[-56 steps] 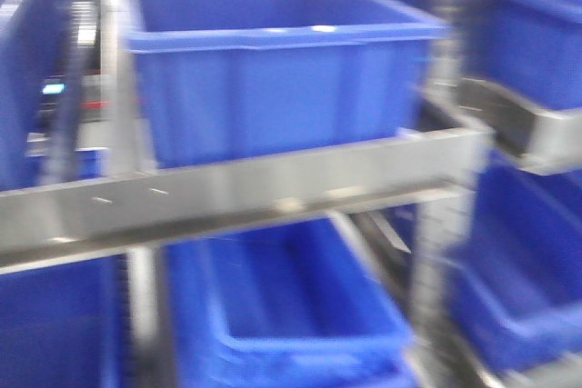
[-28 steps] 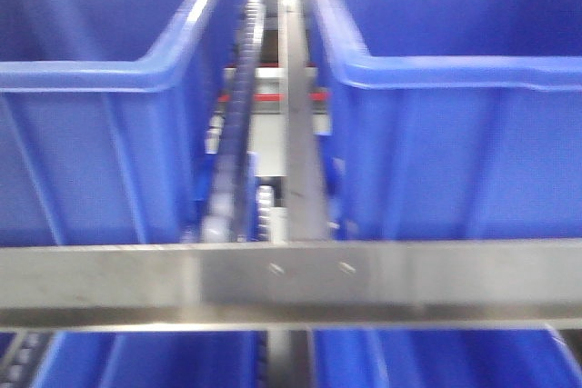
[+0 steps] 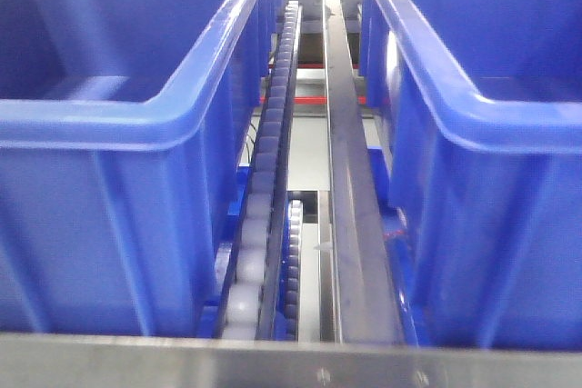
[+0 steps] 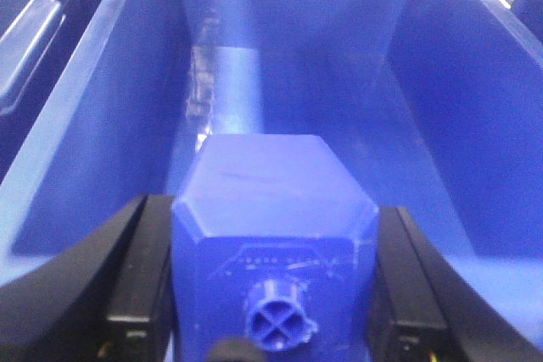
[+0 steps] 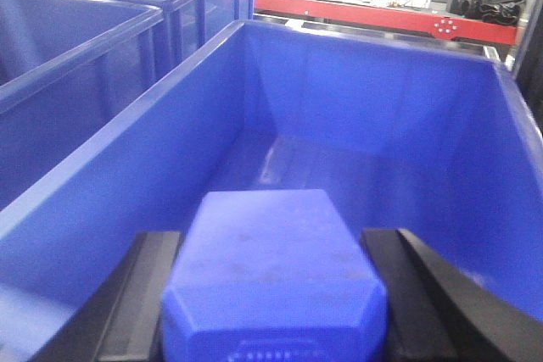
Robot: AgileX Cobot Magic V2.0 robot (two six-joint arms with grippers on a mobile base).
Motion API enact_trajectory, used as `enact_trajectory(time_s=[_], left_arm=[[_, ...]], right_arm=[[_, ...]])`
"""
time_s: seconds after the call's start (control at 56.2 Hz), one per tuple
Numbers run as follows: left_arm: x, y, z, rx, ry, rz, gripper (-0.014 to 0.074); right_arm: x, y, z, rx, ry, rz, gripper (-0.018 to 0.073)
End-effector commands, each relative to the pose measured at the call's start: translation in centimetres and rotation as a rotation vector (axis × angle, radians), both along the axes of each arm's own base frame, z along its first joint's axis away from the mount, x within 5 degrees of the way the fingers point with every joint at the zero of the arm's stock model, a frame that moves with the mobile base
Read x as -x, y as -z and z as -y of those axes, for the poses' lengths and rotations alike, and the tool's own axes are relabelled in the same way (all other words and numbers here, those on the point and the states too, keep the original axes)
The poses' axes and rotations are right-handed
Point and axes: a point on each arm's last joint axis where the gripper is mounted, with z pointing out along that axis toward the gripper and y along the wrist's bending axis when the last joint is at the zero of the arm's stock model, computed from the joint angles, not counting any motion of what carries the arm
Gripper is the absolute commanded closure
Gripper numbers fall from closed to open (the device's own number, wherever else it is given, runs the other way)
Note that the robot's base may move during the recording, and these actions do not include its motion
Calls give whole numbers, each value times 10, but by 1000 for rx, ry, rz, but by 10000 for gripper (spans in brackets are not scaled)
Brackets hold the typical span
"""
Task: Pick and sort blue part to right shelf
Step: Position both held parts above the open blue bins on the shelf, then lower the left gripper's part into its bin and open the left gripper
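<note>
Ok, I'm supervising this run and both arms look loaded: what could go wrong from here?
1. The left gripper and right gripper each clamp a blue faceted plastic block over blue plastic bins; released here, one might bounce.
2. Blue on blue could hide a slip.

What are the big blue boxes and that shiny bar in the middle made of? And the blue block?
The boxes are likely molded plastic: smooth rounded rims, soft glossy highlights. The bar looks like metal: grey with a sheen. The blue block is probably plastic too: matte, with a molded cross.
</note>
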Motion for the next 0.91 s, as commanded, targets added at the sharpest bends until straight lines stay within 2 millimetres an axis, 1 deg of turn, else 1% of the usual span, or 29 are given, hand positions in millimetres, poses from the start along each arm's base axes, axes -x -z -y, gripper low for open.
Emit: enact_trajectory(time_s=[0.0, 0.89], left_arm=[[-1, -18, 0, 24, -2, 109, 262], [-1, -18, 0, 24, -2, 111, 262]], right_arm=[[2, -18, -1, -12, -14, 112, 354], [2, -18, -1, -12, -14, 112, 354]])
